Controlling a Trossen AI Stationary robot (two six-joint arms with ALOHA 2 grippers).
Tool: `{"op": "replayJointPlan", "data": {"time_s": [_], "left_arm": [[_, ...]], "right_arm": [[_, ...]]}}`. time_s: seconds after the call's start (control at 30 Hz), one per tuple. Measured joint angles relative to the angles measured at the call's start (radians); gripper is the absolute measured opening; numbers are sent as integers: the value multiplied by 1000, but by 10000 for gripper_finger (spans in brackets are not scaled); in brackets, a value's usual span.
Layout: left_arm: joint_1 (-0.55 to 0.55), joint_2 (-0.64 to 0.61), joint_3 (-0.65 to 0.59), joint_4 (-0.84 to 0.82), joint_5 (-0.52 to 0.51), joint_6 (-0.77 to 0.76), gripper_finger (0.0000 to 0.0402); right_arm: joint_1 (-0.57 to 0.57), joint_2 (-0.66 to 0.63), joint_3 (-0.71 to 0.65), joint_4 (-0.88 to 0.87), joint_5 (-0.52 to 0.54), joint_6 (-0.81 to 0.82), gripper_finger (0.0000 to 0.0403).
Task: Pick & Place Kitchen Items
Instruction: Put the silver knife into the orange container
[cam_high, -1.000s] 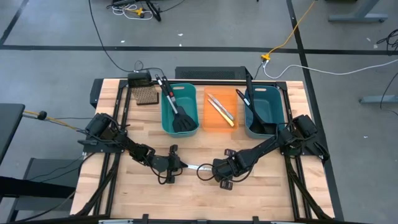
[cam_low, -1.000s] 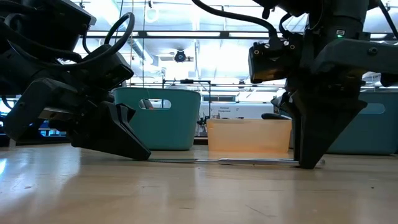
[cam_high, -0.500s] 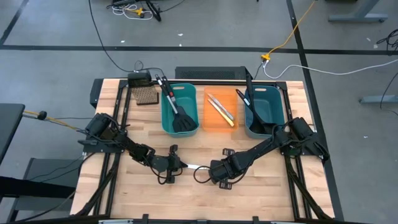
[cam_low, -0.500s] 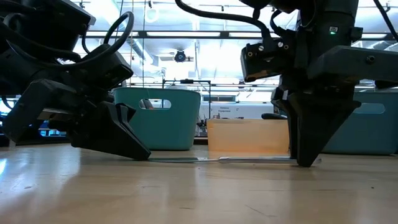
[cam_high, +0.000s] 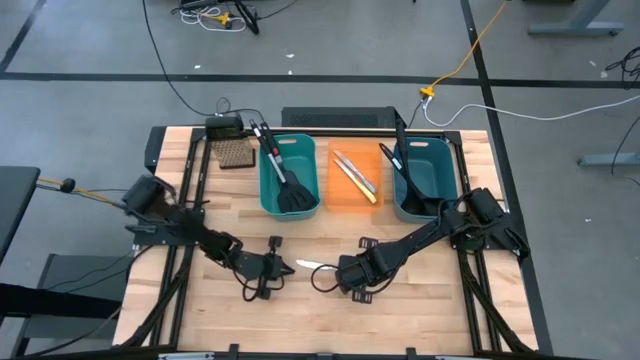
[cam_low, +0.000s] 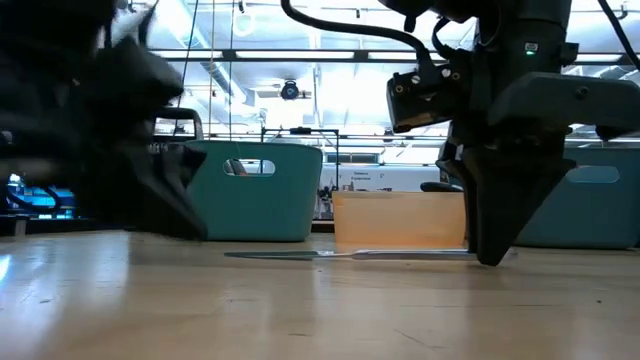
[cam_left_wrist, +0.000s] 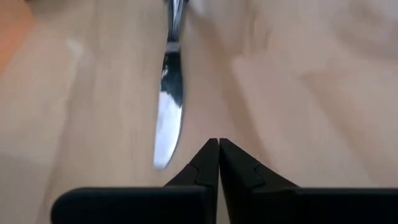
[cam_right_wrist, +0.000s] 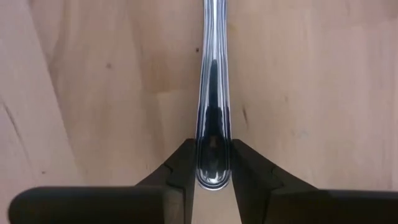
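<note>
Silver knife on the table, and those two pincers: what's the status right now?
Right pincer clamped on the silver knife handle, knife flat on the table. Left pincer shut, empty, beside the blade tip. Nothing in the way.

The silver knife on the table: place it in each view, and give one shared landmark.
High view: silver knife lies between both arms.
Low view: flat on the wood before the orange bin.
Left wrist view: blade beyond the shut left claw.
Right wrist view: handle.
Landmark: right claw, gripping the handle.
</note>
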Motion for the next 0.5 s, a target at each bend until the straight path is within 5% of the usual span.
{"op": "replayJointPlan", "data": {"time_s": [0.5], "left_arm": [[-105, -295, -3, -352, -224, 3, 8]], "right_arm": [[3, -14, 2, 26, 21, 22, 82]]}}
